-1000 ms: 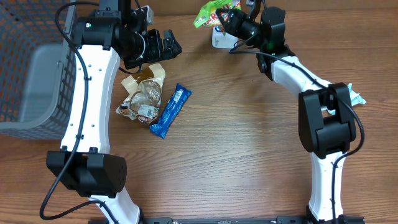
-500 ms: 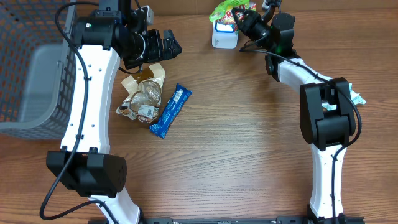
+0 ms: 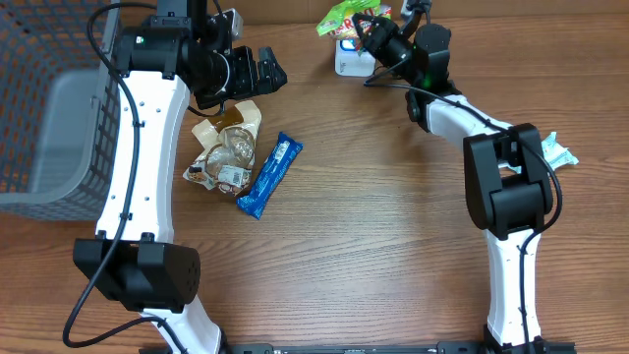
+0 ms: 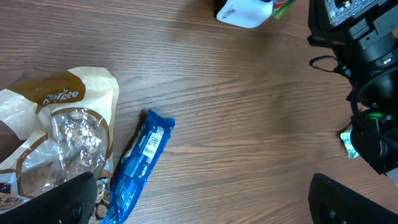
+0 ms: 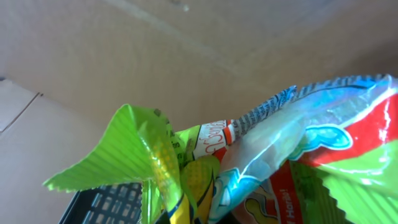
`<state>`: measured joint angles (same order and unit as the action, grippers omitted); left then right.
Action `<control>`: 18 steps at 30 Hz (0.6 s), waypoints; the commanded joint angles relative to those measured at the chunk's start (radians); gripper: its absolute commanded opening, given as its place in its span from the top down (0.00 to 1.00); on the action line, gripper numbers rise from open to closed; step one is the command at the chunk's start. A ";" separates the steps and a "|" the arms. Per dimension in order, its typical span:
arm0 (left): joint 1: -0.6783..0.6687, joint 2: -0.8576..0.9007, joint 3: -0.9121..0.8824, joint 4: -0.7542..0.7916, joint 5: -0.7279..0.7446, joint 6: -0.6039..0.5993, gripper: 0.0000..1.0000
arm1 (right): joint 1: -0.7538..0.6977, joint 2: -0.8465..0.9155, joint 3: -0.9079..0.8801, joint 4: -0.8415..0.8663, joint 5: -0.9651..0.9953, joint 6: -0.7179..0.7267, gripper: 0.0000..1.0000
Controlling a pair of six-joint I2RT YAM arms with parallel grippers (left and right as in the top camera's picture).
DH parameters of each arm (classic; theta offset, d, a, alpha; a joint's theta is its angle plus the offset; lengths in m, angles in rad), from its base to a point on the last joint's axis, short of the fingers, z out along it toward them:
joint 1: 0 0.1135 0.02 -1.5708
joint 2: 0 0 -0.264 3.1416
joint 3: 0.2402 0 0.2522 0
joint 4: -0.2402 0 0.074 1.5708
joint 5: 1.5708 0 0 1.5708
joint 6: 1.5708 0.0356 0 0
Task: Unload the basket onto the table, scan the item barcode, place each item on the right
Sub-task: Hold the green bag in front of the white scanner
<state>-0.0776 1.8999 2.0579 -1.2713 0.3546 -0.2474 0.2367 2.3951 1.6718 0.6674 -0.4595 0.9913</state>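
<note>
A green and red snack packet (image 3: 344, 17) hangs at the far middle of the table, with my right gripper (image 3: 370, 31) shut on it. It is just above a small white scanner box (image 3: 350, 61). The lower part of the right wrist view is filled by the crinkled packet (image 5: 249, 155), which hides the fingers. My left gripper (image 3: 260, 71) stands open above the table, nothing between its black fingertips (image 4: 68, 199). In the left wrist view the scanner box (image 4: 245, 11) shows at the top edge.
A blue wrapped bar (image 3: 270, 174) and a brown-and-white cookie bag (image 3: 226, 147) lie beneath the left arm. A grey mesh basket (image 3: 44, 108) stands at the far left. A teal packet (image 3: 556, 150) lies by the right arm's elbow.
The right gripper swung the green packet right, then back a little left, staying over the white box. The left arm and the items on the table have not moved.
</note>
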 commanded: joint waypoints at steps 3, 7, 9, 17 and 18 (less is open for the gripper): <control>0.005 -0.015 0.010 0.000 -0.007 0.016 0.00 | 0.000 -0.010 0.016 0.044 -0.014 0.008 0.96; 0.005 -0.015 0.010 0.000 -0.007 0.016 0.00 | -0.008 -0.011 0.016 0.161 -0.148 -0.004 0.96; 0.005 -0.015 0.010 0.000 -0.007 0.016 0.00 | -0.021 -0.015 0.017 0.224 -0.228 -0.002 0.96; 0.005 -0.015 0.010 0.000 -0.007 0.016 0.00 | -0.071 -0.101 0.017 -0.048 -0.397 -0.060 0.96; 0.005 -0.015 0.010 0.000 -0.007 0.016 0.00 | -0.072 -0.120 0.017 -0.129 -0.394 -0.108 0.96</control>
<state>-0.0776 1.8999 2.0579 -1.2709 0.3546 -0.2474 0.1753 2.3775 1.6718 0.5789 -0.7887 0.9672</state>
